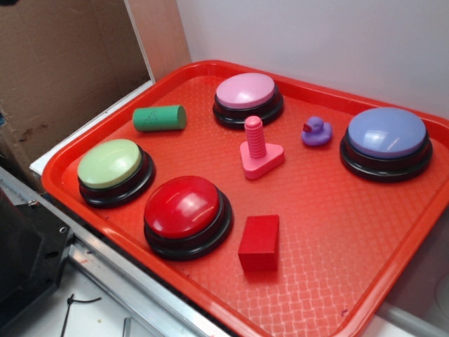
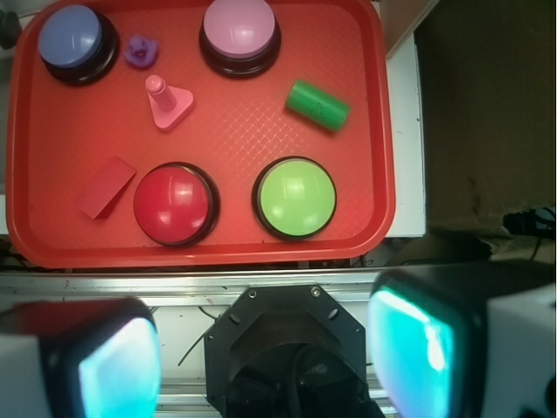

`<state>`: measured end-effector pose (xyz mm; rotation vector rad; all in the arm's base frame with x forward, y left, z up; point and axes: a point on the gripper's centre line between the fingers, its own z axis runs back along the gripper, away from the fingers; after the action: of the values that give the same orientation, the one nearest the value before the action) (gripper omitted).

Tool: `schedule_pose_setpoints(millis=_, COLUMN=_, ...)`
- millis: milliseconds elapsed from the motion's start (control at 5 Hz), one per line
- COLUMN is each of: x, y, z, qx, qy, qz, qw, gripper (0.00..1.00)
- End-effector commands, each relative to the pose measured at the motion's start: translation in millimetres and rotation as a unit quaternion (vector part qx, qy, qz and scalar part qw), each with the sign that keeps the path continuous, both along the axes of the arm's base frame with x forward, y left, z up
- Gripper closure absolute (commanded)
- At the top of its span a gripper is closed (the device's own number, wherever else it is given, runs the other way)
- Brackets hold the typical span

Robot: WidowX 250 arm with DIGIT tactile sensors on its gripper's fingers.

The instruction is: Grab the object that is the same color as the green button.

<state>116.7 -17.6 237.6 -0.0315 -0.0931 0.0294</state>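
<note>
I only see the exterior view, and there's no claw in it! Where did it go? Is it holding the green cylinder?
Observer: No. In the wrist view the claw is open and empty. The cylinder lies on the tray.
Child: So is the claw over the tray?
Observer: No. The wrist view shows it off the tray, outside the rim that runs by the red button and the green button.
</note>
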Motion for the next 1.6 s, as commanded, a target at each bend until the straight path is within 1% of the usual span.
schedule_pose_setpoints(millis=0, x=0.0, y=0.0, z=0.0, qx=0.0, qy=0.0, qz=0.0, qw=1.0, gripper=0.0)
schedule_pose_setpoints(millis=200, x=20.7, y=4.9, z=-1.4, qx=-0.004, qy=0.003, qz=0.005, qw=1.0, gripper=0.0)
schedule_pose_setpoints(millis=400, x=-19.2, y=-6.1, z=4.6, qx=-0.035, qy=-0.006, qz=-0.008, qw=0.999, gripper=0.0)
schedule_pose_setpoints(millis=800, x=-19.2, y=-6.1, z=4.6, qx=-0.035, qy=-0.006, qz=-0.008, qw=0.999, gripper=0.0)
schedule_pose_setpoints(millis=1000, x=19.2, y=3.7, z=0.2, qx=-0.019, qy=-0.016, qz=0.018, qw=1.0, gripper=0.0)
schedule_pose_setpoints(millis=1200, x=68.5, y=29.8, z=-4.4, qx=0.016, qy=-0.02, qz=0.05, qw=0.998, gripper=0.0)
schedule_pose_setpoints(millis=1400, x=119.1, y=45.8, z=-14.0, qx=0.063, qy=-0.002, qz=-0.019, qw=0.998, gripper=0.0)
